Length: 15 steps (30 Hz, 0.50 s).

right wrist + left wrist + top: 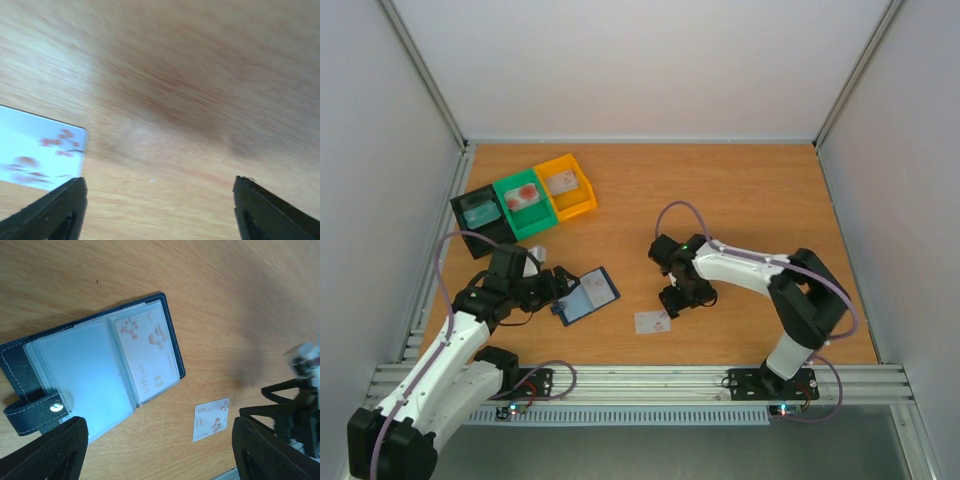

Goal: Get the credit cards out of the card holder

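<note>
View from my remote station. A wooden bench [740, 190] with orange-brown grain is enclosed on three sides by plain white walls [640, 60]. Three open plastic bins stand in a touching row near the far left corner, set at an angle to the bench edges: a black bin [490, 236] closest to the left wall, a green bin [536, 229] in the middle, and a yellow bin [576, 209] on the right. A ribbed aluminium rail [650, 380] runs along the near edge. I see slanted aluminium posts [425, 70] rising at the far corners.
</note>
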Tool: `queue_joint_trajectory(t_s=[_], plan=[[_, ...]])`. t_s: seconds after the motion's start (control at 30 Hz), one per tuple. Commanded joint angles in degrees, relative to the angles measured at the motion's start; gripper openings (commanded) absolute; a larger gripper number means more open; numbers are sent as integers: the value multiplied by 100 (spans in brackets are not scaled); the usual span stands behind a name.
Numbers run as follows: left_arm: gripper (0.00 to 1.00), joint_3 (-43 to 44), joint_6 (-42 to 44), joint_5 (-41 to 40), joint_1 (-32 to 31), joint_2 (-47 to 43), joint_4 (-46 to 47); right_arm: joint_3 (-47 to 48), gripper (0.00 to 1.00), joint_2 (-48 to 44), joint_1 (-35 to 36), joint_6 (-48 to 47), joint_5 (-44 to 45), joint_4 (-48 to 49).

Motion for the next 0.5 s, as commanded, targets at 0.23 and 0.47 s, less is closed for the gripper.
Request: queue_joint_trajectory(t_s=[0.23, 0.47], plan=[[75, -64, 209, 990, -199, 21, 740, 2, 99, -2933, 6, 1427, 1281, 670], [81, 274, 379, 947, -1036, 928, 621, -58, 96, -2936, 4, 2172, 414, 305]])
